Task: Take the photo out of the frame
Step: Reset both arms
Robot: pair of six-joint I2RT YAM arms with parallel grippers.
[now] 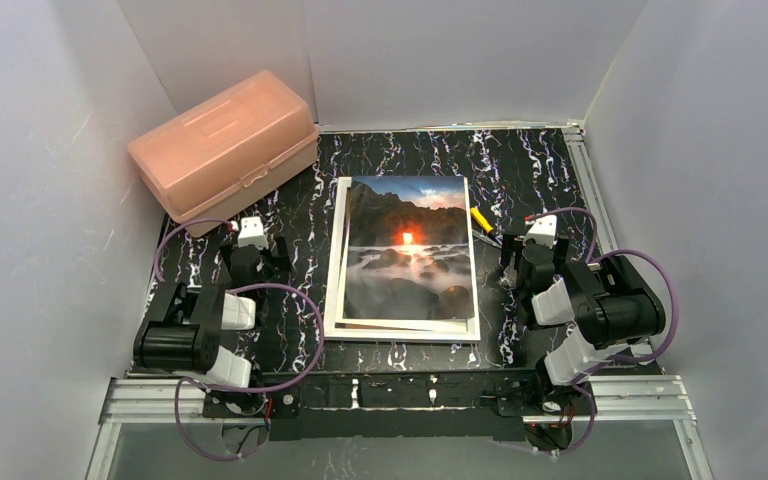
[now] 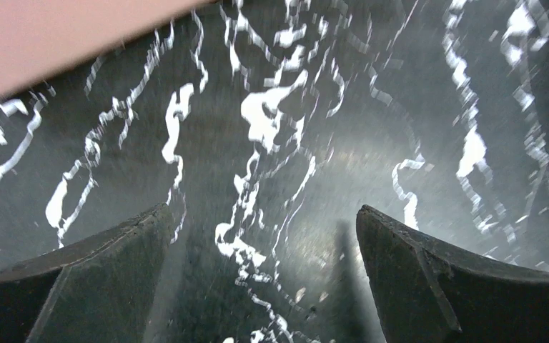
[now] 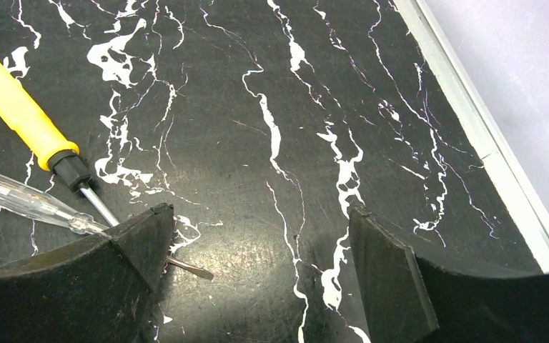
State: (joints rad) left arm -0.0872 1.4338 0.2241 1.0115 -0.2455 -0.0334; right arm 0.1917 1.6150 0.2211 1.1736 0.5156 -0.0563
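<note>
The frame (image 1: pixel 401 331) lies flat in the middle of the black, white-veined desk (image 1: pixel 520 165). The photo (image 1: pixel 408 250) rests face up on top of it, slightly askew. The frame's white edge shows along the photo's left and near sides, and a thin brown strip peeks out at the near edge. Whether the photo is fully free of the frame cannot be told from above. Left of the frame, the left claw (image 2: pixel 263 214) is released, its two dark fingers spread wide with only bare desk between them. A corner of the pink plastic box (image 1: pixel 225 145) shows just ahead of it; the box stands beyond the frame's far left corner. Right of the frame, the right claw (image 3: pixel 261 214) is also released and grips nothing. A yellow-handled screwdriver (image 3: pixel 21 111) lies just beside the frame's far right corner, its tip reaching under the right claw's left finger. A clear-handled tool (image 3: pixel 21 200) lies next to it.
</note>
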